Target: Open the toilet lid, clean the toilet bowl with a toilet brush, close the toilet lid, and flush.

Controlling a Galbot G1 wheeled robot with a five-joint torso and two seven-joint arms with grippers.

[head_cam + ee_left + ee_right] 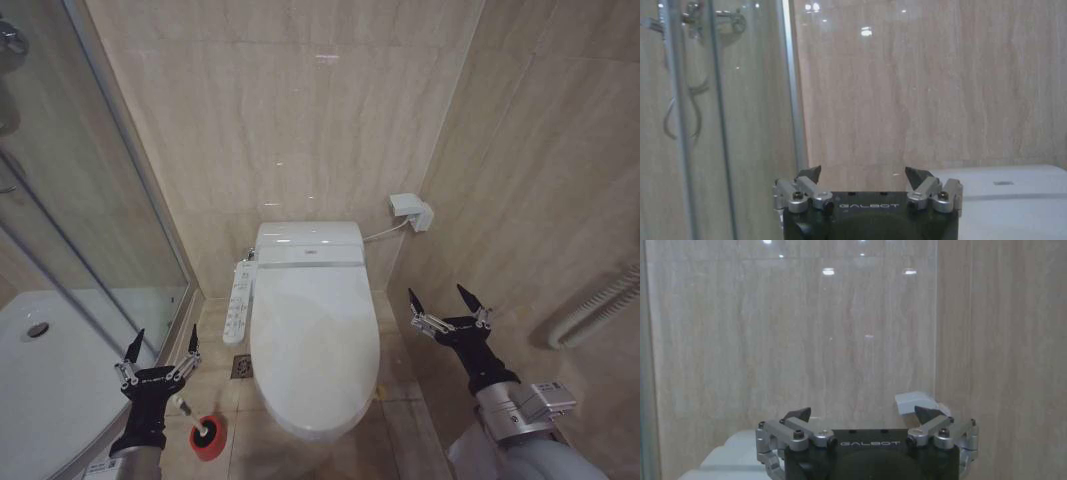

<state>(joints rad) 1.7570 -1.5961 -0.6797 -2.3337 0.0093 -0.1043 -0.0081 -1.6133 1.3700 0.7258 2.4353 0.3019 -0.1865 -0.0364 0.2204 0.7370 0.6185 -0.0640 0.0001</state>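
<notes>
The toilet lid [314, 335] is down, a pale oval covering the toilet bowl, which is hidden beneath it. The toilet brush [203, 433] stands in a small red cup holder [209, 441] on the floor at the toilet's left front; just its short white top shows. My left gripper [163, 340] is open, held above and just left of the brush, with nothing between its fingers. My right gripper [441, 295] is open to the right of the lid, near the side wall. Both wrist views show open grippers, the left gripper [863, 173] and the right gripper [863, 412], facing the tiled wall.
A glass shower enclosure [95, 210] with a white shower tray [45, 370] is on the left. A control panel [240, 302] juts from the toilet's left side. A white wall box [411, 210] and a ribbed hose [600, 305] are on the right wall. A floor drain [241, 367] lies beside the pedestal.
</notes>
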